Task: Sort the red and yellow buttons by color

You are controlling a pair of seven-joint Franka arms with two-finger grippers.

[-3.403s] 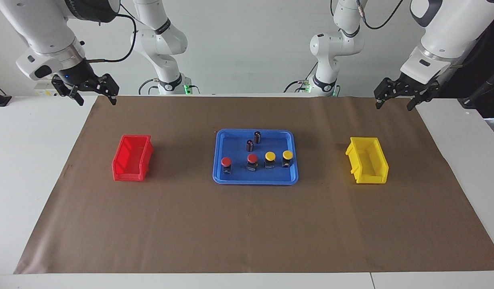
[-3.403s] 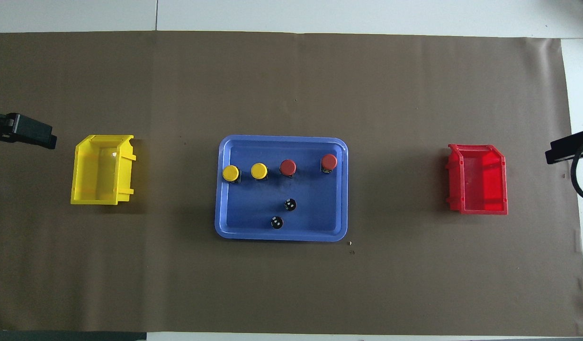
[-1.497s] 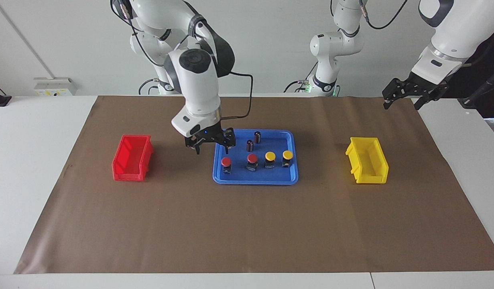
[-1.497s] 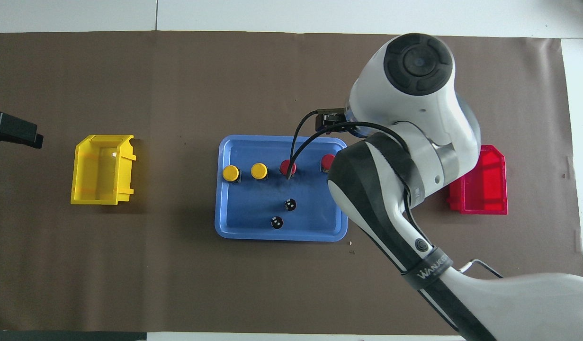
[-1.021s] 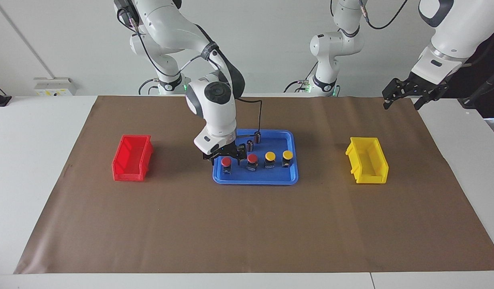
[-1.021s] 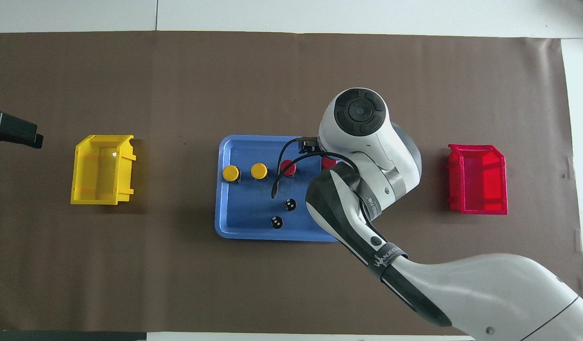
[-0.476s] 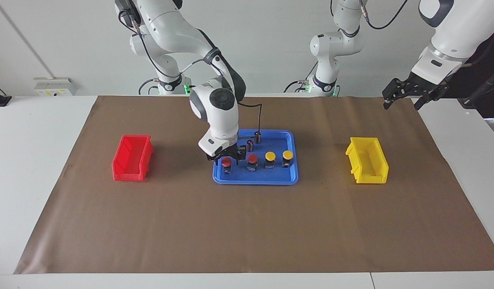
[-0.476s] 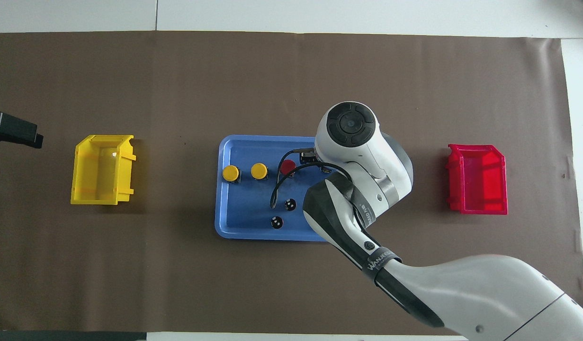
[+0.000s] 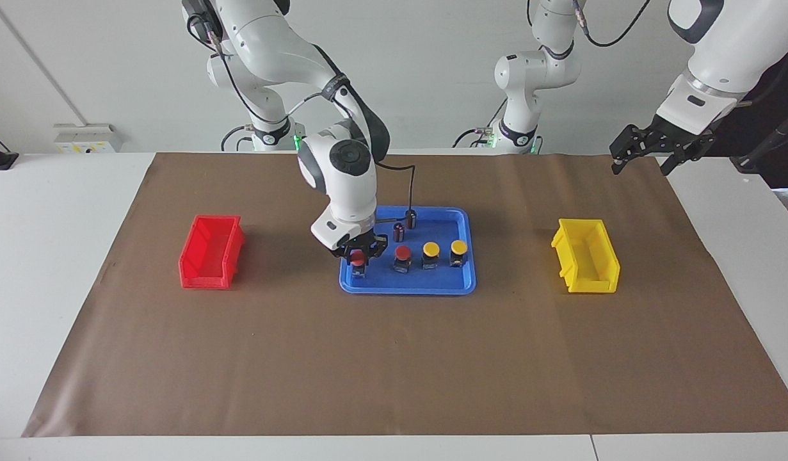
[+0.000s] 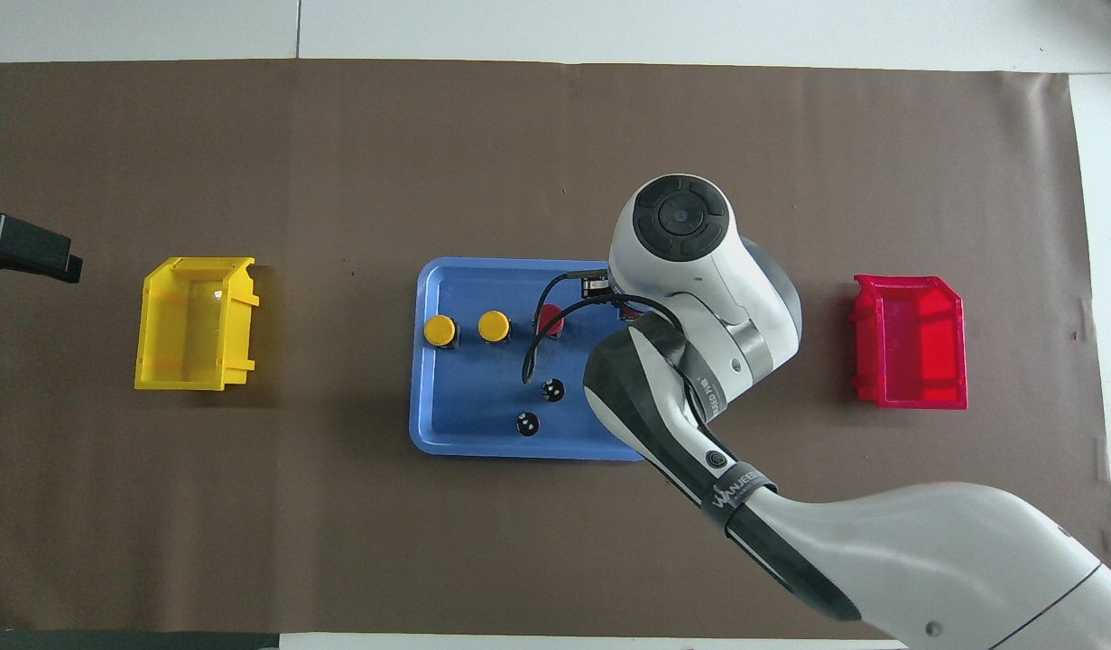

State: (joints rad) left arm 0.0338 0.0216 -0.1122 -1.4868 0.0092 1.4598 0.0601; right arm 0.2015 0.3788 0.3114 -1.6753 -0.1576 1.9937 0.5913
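In the facing view the right gripper (image 9: 358,255) pinches the red mushroom-capped push-button (image 9: 357,258) at the blue plastic tray's (image 9: 432,288) edge toward the right arm's end; the left gripper (image 9: 648,148) waits, fingers spread, over the mat's corner. In the overhead view the right arm hides that button. Judged step: grasping; next, lift clear and carry to the red plastic bin (image 10: 911,338).

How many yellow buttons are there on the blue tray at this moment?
2. Both stand in the blue tray in the row of buttons: one yellow button at the end toward the left arm, the other yellow button beside it, next to a red button. None looks hidden.
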